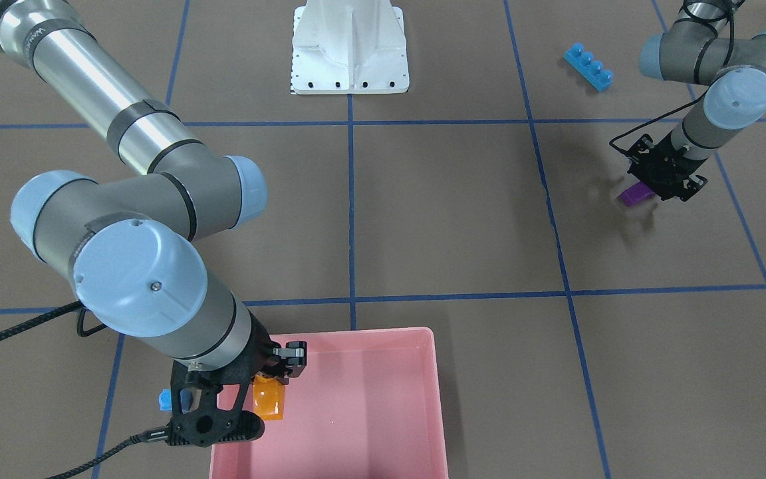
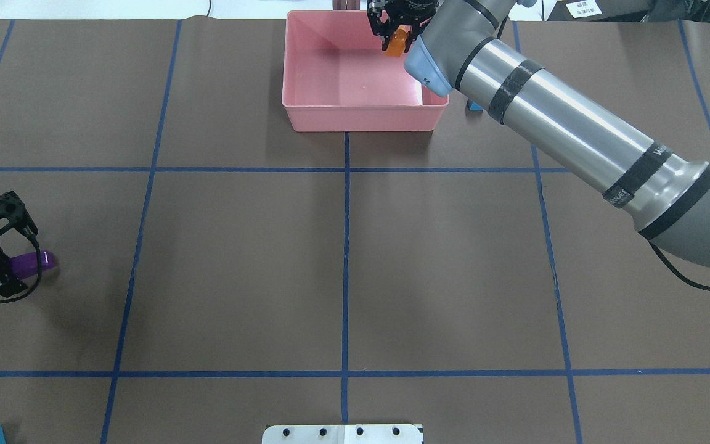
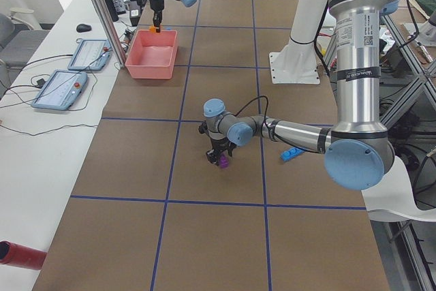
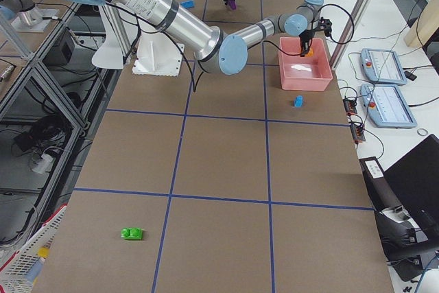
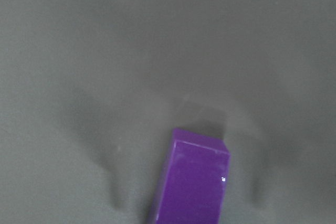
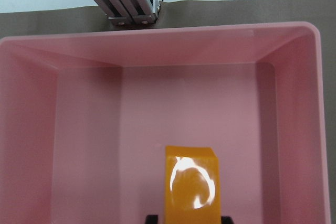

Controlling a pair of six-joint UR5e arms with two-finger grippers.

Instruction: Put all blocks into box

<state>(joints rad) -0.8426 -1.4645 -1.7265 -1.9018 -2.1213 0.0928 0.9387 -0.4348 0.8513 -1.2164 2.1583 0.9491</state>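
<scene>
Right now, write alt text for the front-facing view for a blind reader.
The right gripper holds an orange brick over the pink box; a small blue cube sits just outside it. At the view's right, the left gripper is closing on a purple brick, with a long blue brick nearer the robot.

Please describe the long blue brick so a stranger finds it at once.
Start at the white metal base. On the robot's left of it lies the long blue brick. It has four studs in a row; the small blue cube sits by the pink box.
</scene>
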